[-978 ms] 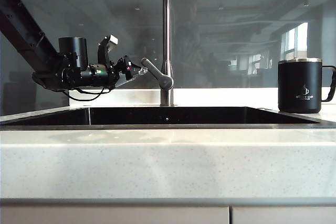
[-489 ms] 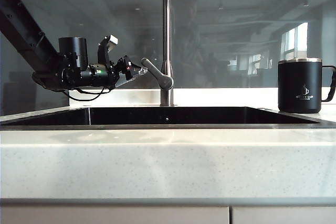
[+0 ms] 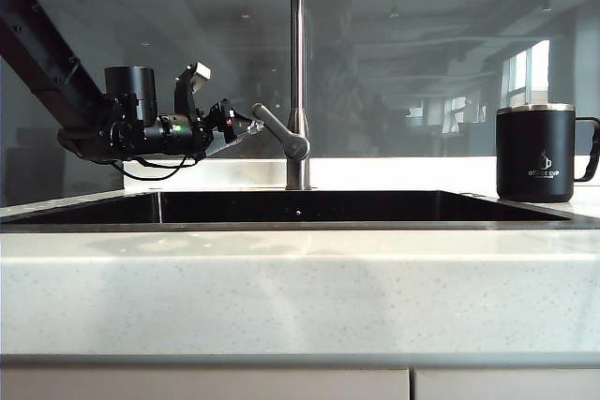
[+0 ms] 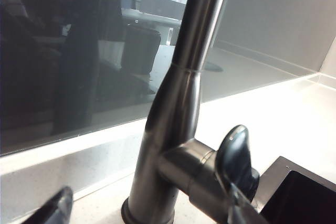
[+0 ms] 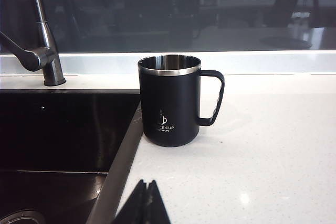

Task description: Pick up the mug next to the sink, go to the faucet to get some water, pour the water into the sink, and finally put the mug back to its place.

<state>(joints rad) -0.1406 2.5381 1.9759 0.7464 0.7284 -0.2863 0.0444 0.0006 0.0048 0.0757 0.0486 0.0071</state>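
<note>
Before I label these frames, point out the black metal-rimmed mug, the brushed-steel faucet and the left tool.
Black metal-rimmed mug (image 5: 169, 103), right wrist view, body.
Brushed-steel faucet (image 3: 297, 63), exterior view, pipe.
Left tool (image 3: 246, 126), exterior view, between fingertips.

I see black mug upright, right of frame, on tabletop beside dark sink; steel faucet centre, lever angled left.

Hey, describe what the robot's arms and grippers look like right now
The left arm is black and boxy, with a black cylindrical wrist housing, a small green light and a looping black cable. The left gripper has dark, slim fingers. The right gripper shows only black pointed fingertips.
</note>
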